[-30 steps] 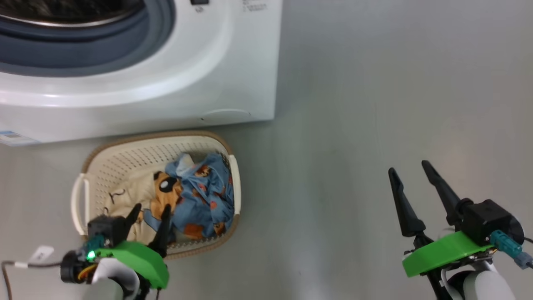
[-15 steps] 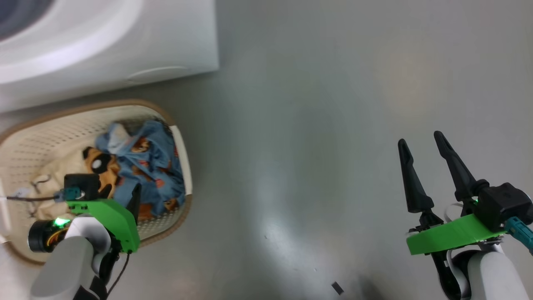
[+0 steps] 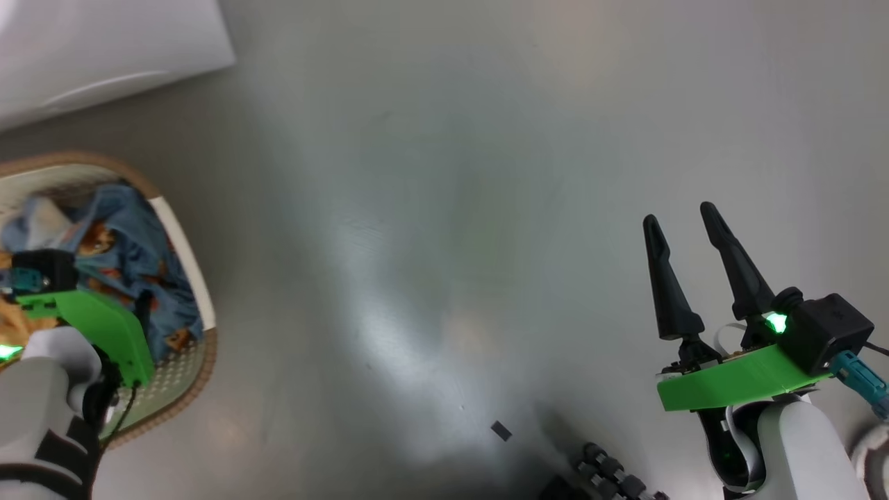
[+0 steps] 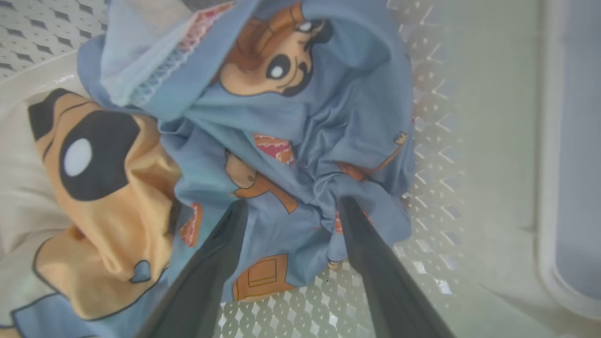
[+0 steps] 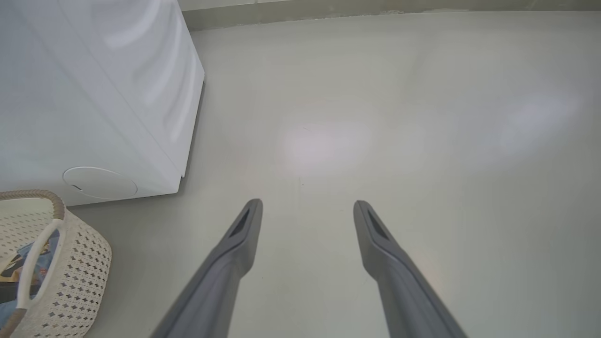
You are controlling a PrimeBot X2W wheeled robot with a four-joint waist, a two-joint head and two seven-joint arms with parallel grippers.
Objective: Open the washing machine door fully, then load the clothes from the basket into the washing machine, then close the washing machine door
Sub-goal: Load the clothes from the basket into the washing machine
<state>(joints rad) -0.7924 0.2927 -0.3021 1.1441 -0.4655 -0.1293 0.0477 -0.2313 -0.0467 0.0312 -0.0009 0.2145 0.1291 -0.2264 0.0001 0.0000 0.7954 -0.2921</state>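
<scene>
My left gripper (image 4: 292, 204) is down inside the basket (image 4: 432, 155), open, with both fingertips just above the light blue dog-print clothes (image 4: 281, 117). A fold of that fabric lies below the fingers. Cream fabric (image 4: 19, 188) lies to the left of it. In the head view the basket (image 3: 187, 257) with the clothes (image 3: 132, 236) sits at the far left, below a corner of the white washing machine (image 3: 104, 48). My right gripper (image 3: 679, 215) hangs open and empty over bare floor at the right. The washing machine door is out of view.
The right wrist view has the washing machine (image 5: 94, 94) side and the basket (image 5: 80, 267) at its left, with grey floor (image 5: 375, 117) reaching to the wall's foot. A small dark scrap (image 3: 501, 430) lies on the floor near my base.
The head camera has swung right, so machine and basket slid to the left of the picture. My left gripper has dipped deeper into the basket toward the blue fabric. Both grippers stay open.
</scene>
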